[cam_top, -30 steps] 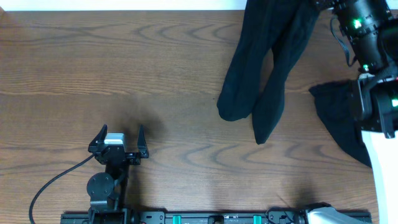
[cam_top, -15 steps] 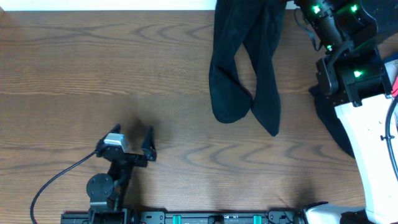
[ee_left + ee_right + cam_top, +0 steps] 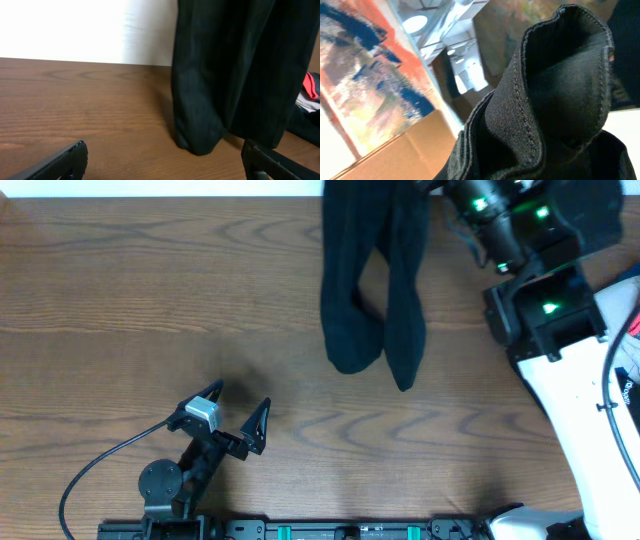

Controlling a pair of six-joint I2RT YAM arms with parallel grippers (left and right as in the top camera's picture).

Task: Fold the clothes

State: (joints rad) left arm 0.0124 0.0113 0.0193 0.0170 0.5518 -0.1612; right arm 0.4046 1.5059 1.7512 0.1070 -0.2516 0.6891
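Observation:
A black garment [image 3: 372, 290] hangs from my right gripper at the table's far edge, and its two long parts trail down onto the wood. The right gripper's fingers are outside the overhead view. The right wrist view is partly filled with the garment's black stitched folds [image 3: 545, 100], so the jaws are shut on it. My left gripper [image 3: 243, 394] is open and empty near the front of the table, pointing toward the garment. In the left wrist view the garment [image 3: 225, 75] hangs ahead of the open fingers [image 3: 165, 162]. The whitish garment is mostly out of view.
The right arm's white and black body [image 3: 560, 350] covers the table's right side. A red and white bundle [image 3: 310, 92] lies at the right behind the hanging garment. A black cable [image 3: 95, 470] runs from the left arm's base [image 3: 160, 480].
My right arm has carried the black garment leftward along the far edge. My left gripper has turned and shifted right, toward the garment. The black cloth at the right is now hidden by the arm.

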